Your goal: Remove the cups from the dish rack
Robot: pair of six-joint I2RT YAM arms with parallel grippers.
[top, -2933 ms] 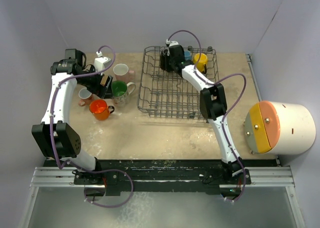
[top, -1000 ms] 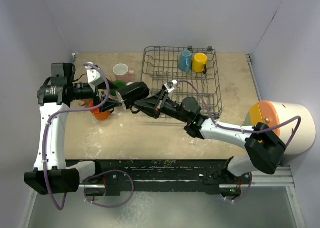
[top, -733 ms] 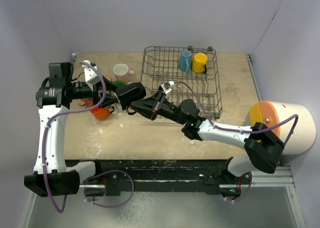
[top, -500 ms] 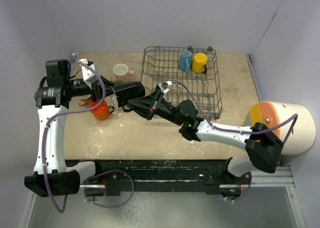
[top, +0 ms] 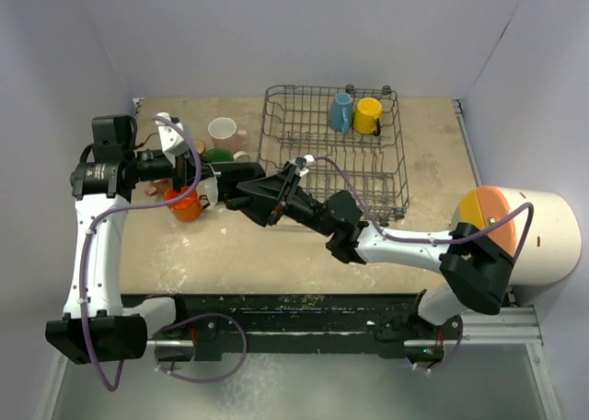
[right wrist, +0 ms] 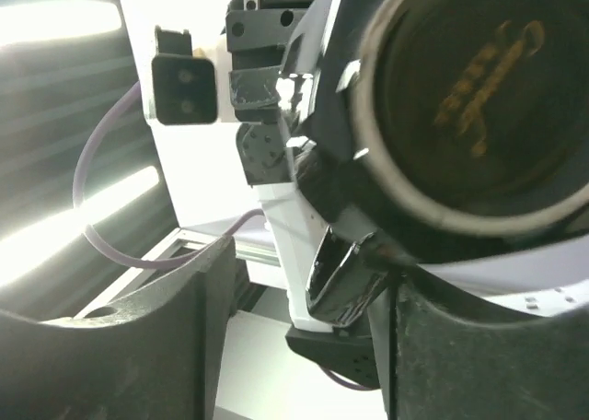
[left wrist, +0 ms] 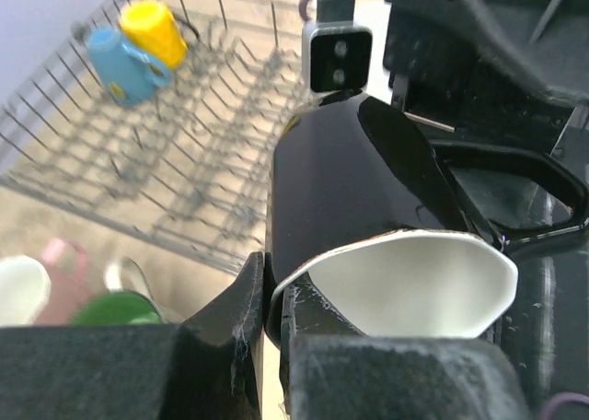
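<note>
Left end effector (left wrist: 267,296) has closed, now clamped on black mug (left wrist: 350,180) rim | right end effector (right wrist: 296,342) apart

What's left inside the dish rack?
A blue cup and a yellow cup at the far side of the dish rack. The right arm covers its near left corner.

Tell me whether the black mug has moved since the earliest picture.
Yes. The black mug has left the far end of the dish rack and now sits beyond its left wall, rim pinched by the left pincer.
</note>
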